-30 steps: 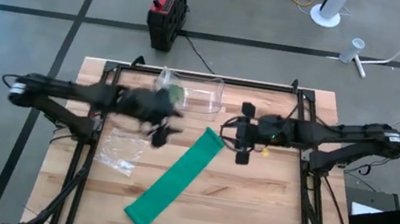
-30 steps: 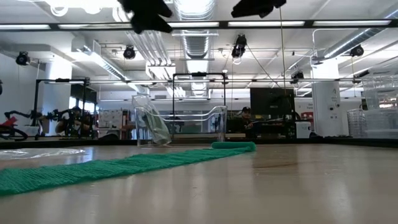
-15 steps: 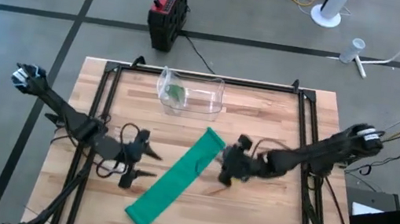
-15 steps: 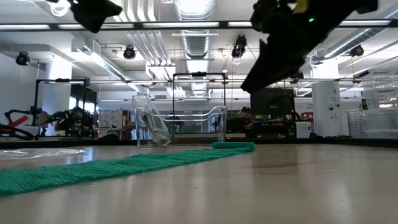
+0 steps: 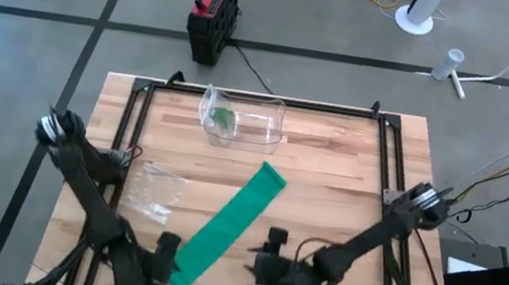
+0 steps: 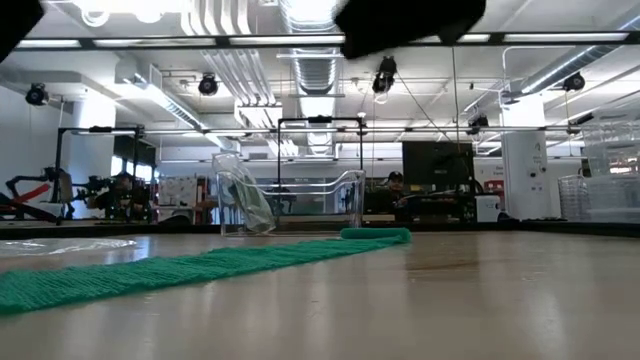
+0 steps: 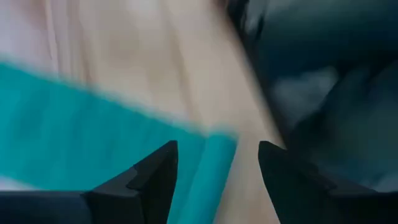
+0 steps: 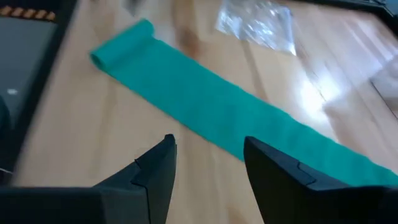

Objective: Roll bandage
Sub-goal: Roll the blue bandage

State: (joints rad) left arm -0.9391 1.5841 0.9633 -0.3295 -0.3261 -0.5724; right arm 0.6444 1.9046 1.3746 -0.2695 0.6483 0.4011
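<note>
High view: both arms have swung from the far middle of the counter (image 5: pixel 352 167) down to its near edge in the last second. The left claw (image 5: pixel 165 254) now sits at the near end of the green bandage (image 5: pixel 227 221), and the right claw (image 5: pixel 268 266) hovers just beside that same end, a little apart from it. This reads as the approach to the first step, since neither claw has hold of the cloth and nothing is rolled up properly yet.

Both claws stand open: the left wrist view shows the fingers (image 7: pixel 149 177) spread either side of the bandage's end, and the right wrist view shows its own pair parted over bare wood.

The bandage lies flat in a long diagonal strip across the middle of the counter, its near end curled over into a small fold. A clear plastic bag (image 5: pixel 154 191) lies beside it, and a clear container (image 5: pixel 243 119) stands at the far edge.
</note>
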